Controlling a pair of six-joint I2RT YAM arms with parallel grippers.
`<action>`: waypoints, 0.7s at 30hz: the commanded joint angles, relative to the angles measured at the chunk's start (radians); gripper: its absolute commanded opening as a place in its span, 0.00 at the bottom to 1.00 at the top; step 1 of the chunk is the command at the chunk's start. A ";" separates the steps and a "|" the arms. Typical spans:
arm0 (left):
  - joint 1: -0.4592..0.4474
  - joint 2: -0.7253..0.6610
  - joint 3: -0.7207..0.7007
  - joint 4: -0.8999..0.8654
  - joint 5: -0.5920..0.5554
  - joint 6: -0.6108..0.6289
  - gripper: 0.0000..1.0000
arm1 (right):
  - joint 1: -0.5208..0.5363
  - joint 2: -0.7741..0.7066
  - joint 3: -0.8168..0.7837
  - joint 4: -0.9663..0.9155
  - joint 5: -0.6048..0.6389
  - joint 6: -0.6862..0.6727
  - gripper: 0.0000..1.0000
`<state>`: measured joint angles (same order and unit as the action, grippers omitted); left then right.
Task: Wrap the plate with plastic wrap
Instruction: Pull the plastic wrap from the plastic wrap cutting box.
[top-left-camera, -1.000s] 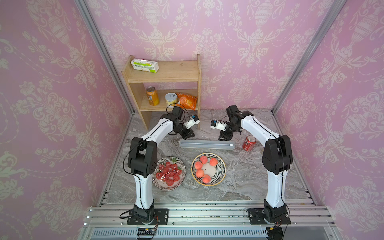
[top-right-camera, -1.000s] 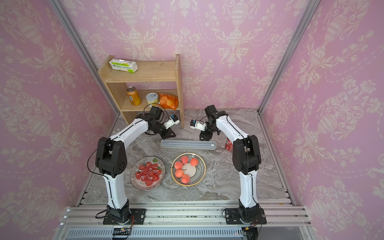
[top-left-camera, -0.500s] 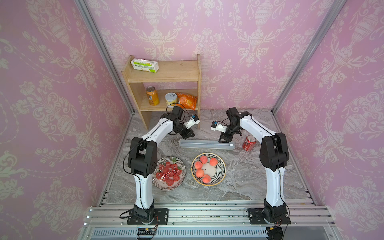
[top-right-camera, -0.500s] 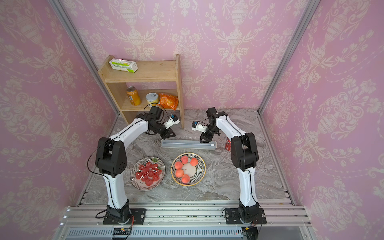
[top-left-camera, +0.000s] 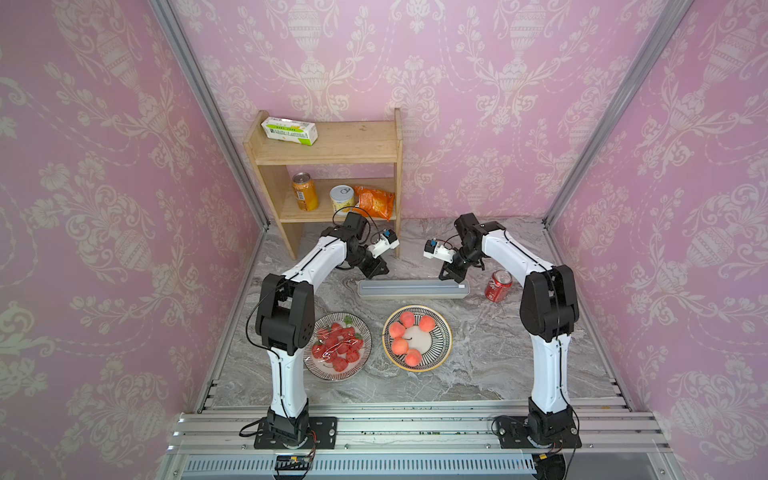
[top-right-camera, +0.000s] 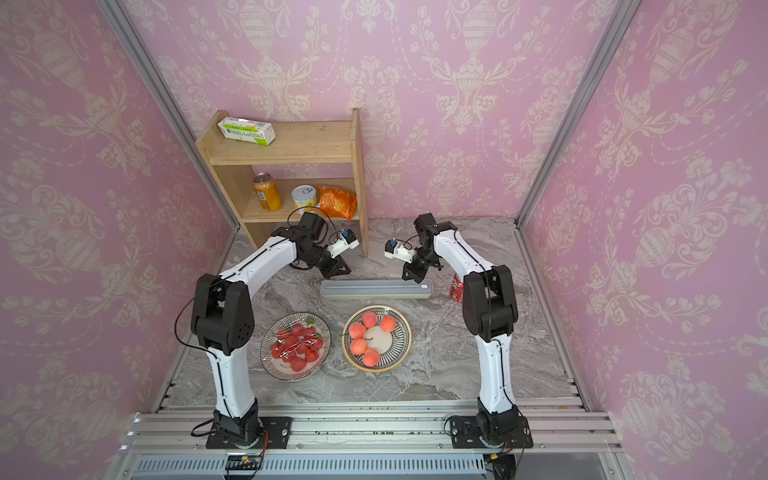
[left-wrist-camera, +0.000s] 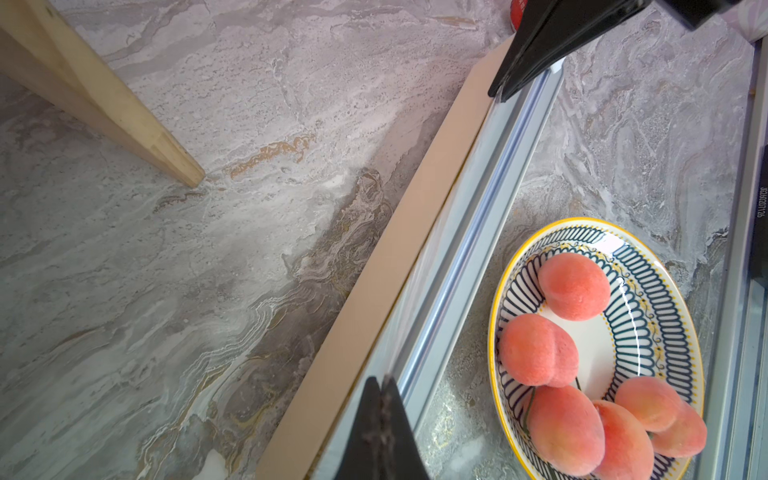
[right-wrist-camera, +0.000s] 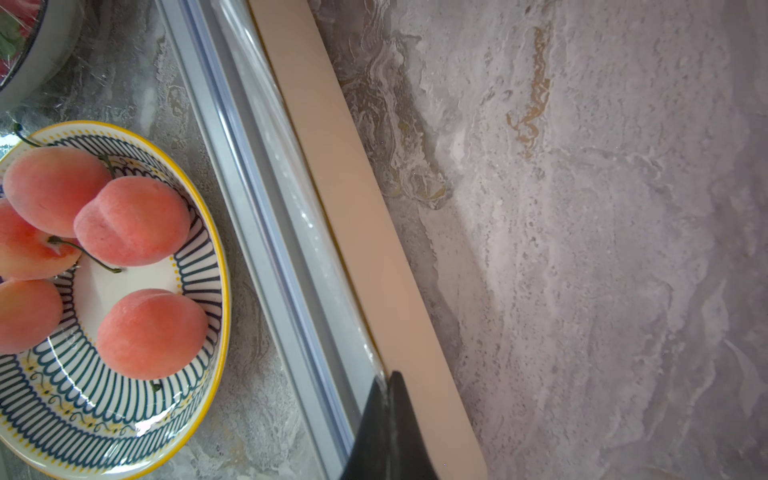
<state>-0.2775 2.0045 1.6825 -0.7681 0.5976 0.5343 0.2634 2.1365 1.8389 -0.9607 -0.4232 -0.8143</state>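
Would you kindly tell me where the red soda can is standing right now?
In both top views the red soda can stands upright on the marble table, on the robot's right, just beyond the right end of the dispenser box.

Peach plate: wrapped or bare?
Bare. Peach plate and peaches show no covering; the strawberry plate beside it carries glossy, crinkled film.

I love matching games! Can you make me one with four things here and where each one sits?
Things:
1. peaches
2. red can
3. green-and-white carton
4. orange can

Places:
A. on top of the wooden shelf
B. on the striped plate
C. on the lower board of the shelf
D. on the table, beside the long box

Pairs: 1-B, 2-D, 3-A, 4-C
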 joint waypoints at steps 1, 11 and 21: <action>0.007 -0.011 0.031 -0.017 0.007 0.021 0.00 | -0.006 -0.074 -0.006 0.010 -0.019 0.010 0.00; 0.010 -0.049 0.036 -0.014 0.032 0.026 0.00 | -0.009 -0.159 0.028 0.011 0.000 0.008 0.00; 0.012 -0.073 0.035 0.009 0.054 0.009 0.00 | -0.010 -0.159 0.039 -0.041 0.031 -0.012 0.00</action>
<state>-0.2764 1.9835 1.6920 -0.7647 0.6132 0.5343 0.2611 1.9972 1.8507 -0.9752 -0.3889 -0.8150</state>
